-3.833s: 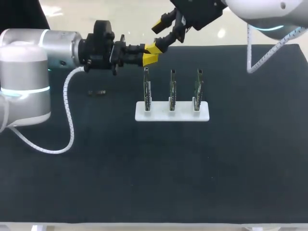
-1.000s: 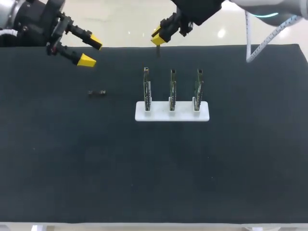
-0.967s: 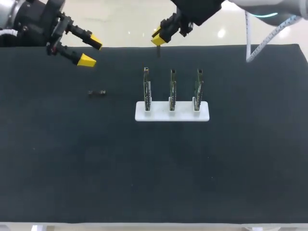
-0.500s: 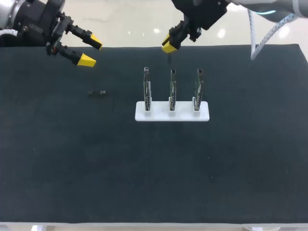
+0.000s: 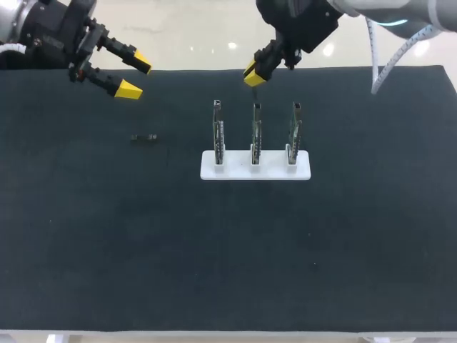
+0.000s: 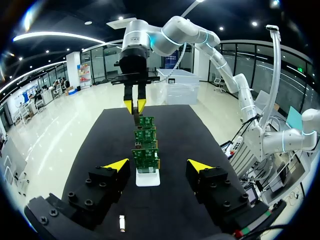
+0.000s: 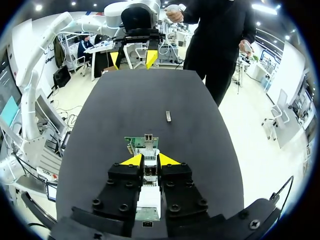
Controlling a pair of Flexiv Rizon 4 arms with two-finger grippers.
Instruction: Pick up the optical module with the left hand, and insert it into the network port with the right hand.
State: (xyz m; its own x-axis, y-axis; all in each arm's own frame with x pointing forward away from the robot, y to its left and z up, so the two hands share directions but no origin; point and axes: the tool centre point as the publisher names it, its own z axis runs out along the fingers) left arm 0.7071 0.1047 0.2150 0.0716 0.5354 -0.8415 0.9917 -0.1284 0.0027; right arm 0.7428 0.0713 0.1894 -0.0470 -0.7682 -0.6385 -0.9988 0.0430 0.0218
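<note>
My right gripper (image 5: 254, 74) hangs just above the middle of three upright green circuit boards (image 5: 255, 132). It is shut on a small metal optical module (image 7: 149, 170), which points down at the network port (image 7: 148, 137) on that board's top edge. The boards stand in a white base (image 5: 235, 173). At the table's far left corner my left gripper (image 5: 136, 77) is held open with nothing in it. In the left wrist view the open left gripper (image 6: 158, 164) looks along the row of boards (image 6: 145, 152) toward the right gripper (image 6: 135, 106).
A second small module (image 5: 143, 137) lies flat on the black mat, left of the boards; it also shows under the left gripper as a module (image 6: 121, 222) and beyond the boards as a module (image 7: 168, 116). Bare black mat covers the table's near half.
The right gripper has carried the module rightward, from above the left board to above the middle one, and slightly lower. Before that, the left arm drew back from the handover spot to the far left.
</note>
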